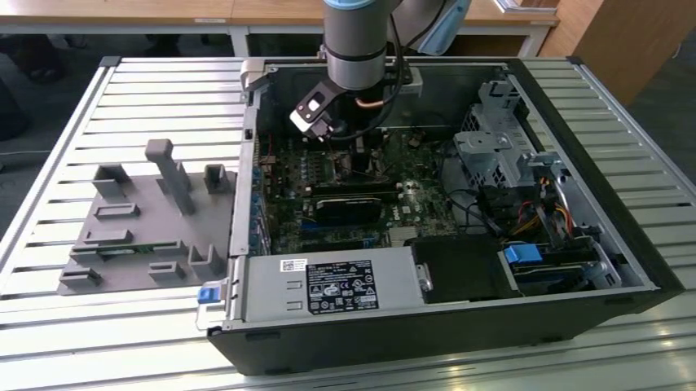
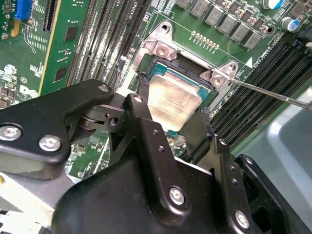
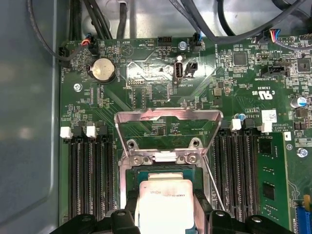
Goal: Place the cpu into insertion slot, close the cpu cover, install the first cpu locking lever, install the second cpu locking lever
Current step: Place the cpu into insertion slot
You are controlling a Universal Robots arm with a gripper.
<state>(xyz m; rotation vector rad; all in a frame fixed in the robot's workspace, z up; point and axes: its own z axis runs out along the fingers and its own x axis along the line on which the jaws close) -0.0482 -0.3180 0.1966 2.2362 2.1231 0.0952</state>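
My gripper is shut on the cpu, a silvery square chip held between two black fingers. In the second wrist view the cpu hangs slightly tilted just over the insertion slot, whose black frame and teal inside show past the chip's far edge. The cpu cover, a grey metal frame with a square window, stands flipped open beyond the slot. A thin locking lever sticks out beside the socket. In the exterior view the gripper is low inside the computer case.
Black memory slots flank the socket on both sides. Cables run along the board's far edge, by a coin battery. A drive cage and power supply fill the case. A grey fixture lies on the slatted table, at the exterior view's left.
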